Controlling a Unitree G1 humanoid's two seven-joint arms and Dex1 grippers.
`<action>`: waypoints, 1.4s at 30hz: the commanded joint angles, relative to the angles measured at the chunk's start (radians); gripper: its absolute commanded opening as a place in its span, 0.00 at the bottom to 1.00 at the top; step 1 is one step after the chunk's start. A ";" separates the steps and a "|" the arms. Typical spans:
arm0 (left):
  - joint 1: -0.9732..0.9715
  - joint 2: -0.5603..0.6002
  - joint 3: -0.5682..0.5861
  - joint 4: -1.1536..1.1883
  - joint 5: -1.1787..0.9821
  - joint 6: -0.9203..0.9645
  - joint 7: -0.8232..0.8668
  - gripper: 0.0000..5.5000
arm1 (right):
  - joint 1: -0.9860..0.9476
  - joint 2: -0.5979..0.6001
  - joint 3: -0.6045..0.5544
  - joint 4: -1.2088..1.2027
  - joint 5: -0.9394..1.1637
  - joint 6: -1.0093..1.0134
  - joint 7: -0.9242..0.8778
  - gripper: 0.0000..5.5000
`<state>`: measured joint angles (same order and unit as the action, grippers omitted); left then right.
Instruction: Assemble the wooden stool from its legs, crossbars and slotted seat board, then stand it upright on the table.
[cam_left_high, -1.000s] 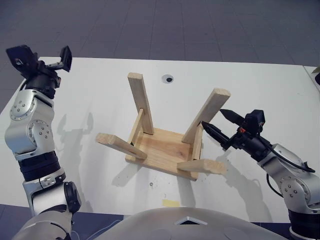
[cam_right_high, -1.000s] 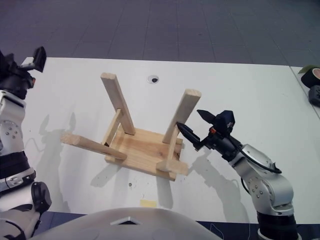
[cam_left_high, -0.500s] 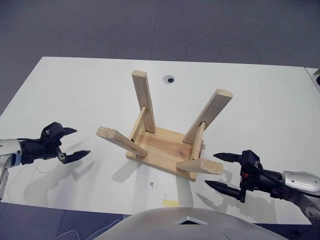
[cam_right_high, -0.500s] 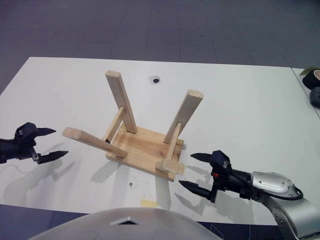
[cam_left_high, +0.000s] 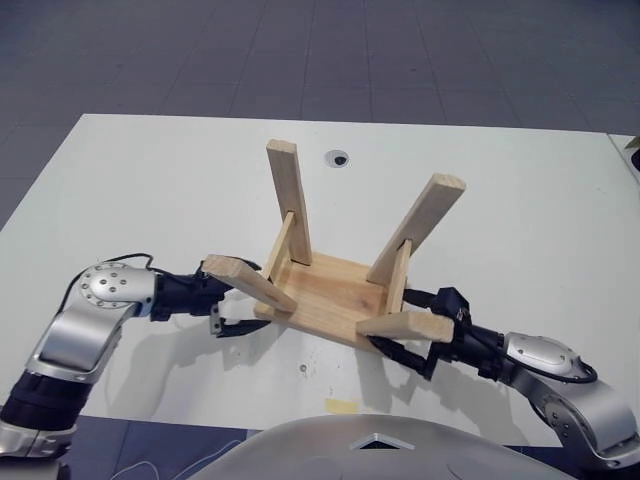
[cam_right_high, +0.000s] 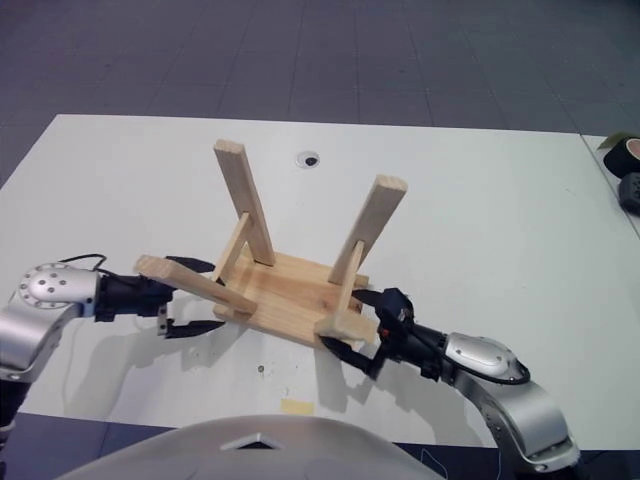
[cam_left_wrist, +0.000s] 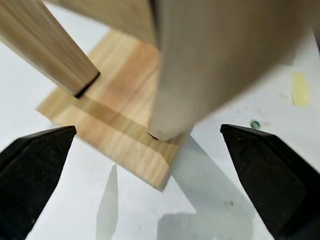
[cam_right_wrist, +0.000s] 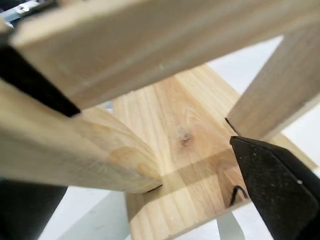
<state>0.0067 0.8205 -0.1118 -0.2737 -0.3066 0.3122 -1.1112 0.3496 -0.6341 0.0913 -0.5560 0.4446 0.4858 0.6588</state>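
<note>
the stool (cam_left_high: 330, 295) lies upside down mid-table (cam_left_high: 150, 170), and with the left gripper (cam_left_high: 230, 297) and right gripper (cam_left_high: 405, 325) jaws apart, each straddling one of the near legs (cam_left_high: 250, 283), i'd close both squarely and together before flipping, so no joint pulls loose.

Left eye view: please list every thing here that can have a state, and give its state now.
stool: assembled, upside down, seat board flat on the table, legs pointing up and outward.
left gripper: open, one finger on each side of the near left leg.
right gripper: open, one finger on each side of the near right leg.
</note>
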 joint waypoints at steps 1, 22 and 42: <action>-0.020 -0.072 -0.045 -0.035 0.013 0.026 0.067 0.98 | -0.026 0.043 -0.014 0.054 -0.066 -0.046 -0.062 0.98; 0.039 -0.093 -0.108 0.021 0.045 0.017 0.041 0.98 | -0.126 -0.101 0.056 0.169 -0.085 -0.163 0.334 0.98; 0.003 -0.107 -0.007 -0.020 -0.212 0.305 0.032 0.56 | -0.115 -0.084 0.044 0.125 0.032 -0.079 0.353 0.45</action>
<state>0.0376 0.7227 -0.1368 -0.2738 -0.4775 0.5673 -1.0831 0.2282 -0.7204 0.1474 -0.3978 0.4421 0.3809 1.0113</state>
